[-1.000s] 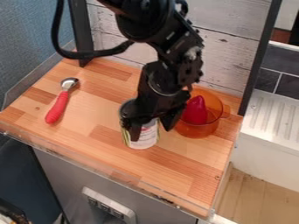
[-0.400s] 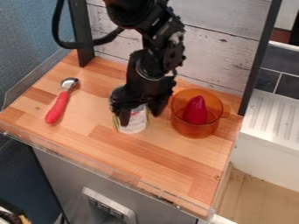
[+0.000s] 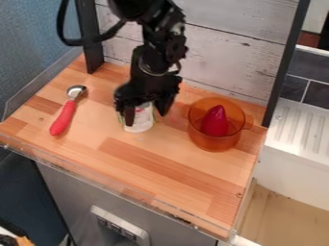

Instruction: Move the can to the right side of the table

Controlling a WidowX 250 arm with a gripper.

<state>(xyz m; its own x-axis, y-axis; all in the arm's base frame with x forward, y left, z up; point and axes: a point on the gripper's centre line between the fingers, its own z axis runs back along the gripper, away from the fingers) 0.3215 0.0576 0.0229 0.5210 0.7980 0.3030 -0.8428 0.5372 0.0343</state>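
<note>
In the camera view, the black gripper hangs down from the top edge over the back part of the wooden table, left of its middle. Its fingers stand to either side of the can, parted by about the can's width, and hold it between them. The can is roughly upright, its pale label facing the front and its upper part hidden by the gripper; whether its base touches the wood I cannot tell. To the left of the can, well apart from it, a spoon with a red handle lies with its metal bowl toward the back. To the right of the can, near but apart, stands a see-through orange cup with a handle on its right side and a red cone-shaped object inside. Behind the table rises a whitish plank panel, and a ridged white drainboard lies beyond the table's right edge.
</note>
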